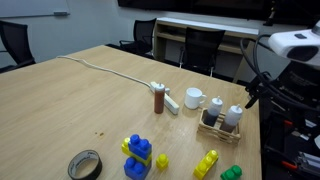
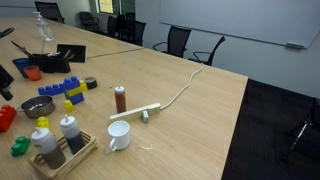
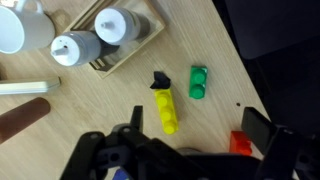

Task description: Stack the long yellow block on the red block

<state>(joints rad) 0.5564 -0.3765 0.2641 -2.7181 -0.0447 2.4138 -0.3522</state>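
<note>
Counted on worktop: one long yellow block, one green block, one red block, three squeeze bottles. Hand spread wide, empty. Yellow block lay just ahead of it, untouched.

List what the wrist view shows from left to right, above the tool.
Mug → caddy holding two bottles → long yellow block → green brick → red block, partly visible at the bottom.
</note>
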